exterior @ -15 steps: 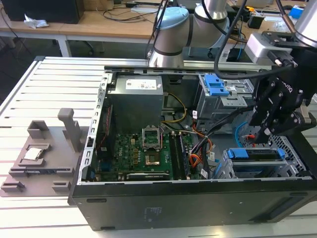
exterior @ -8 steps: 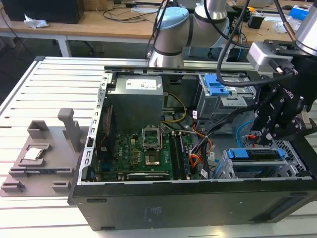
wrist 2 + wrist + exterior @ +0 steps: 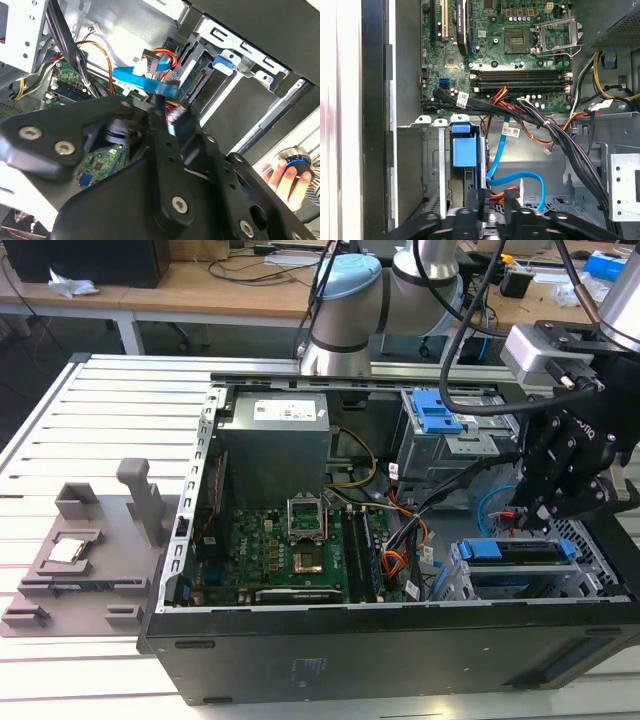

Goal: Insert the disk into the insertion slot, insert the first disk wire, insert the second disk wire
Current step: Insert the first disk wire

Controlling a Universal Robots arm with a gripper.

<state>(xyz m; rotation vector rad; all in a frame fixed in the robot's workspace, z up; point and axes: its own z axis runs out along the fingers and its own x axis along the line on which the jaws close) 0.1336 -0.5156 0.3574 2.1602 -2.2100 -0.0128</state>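
Note:
The disk [image 3: 518, 551], in its bright blue carrier [image 3: 464, 151], sits inside the insertion slot [image 3: 470, 585], the low silver cage at the exterior view's right end of the open computer case. My black gripper [image 3: 520, 515] hangs just over the cage's inner end. In the second wrist view the gripper [image 3: 162, 112] is closing on the plug of a flat blue disk wire [image 3: 142, 81], close to the disk's connector edge [image 3: 196, 77]. In the first wrist view the gripper [image 3: 494, 200] is beside the carrier, and the blue wire [image 3: 517, 176] loops near it. Orange and red wires [image 3: 160, 54] lie beside the plug.
The motherboard [image 3: 290, 550] fills the case middle, and black cable bundles [image 3: 555, 135] cross toward the cage. A taller grey cage with a blue latch [image 3: 438, 415] stands behind it. A grey fixture [image 3: 90, 540] lies on the slatted table. A person's hand [image 3: 285, 177] rests outside the case.

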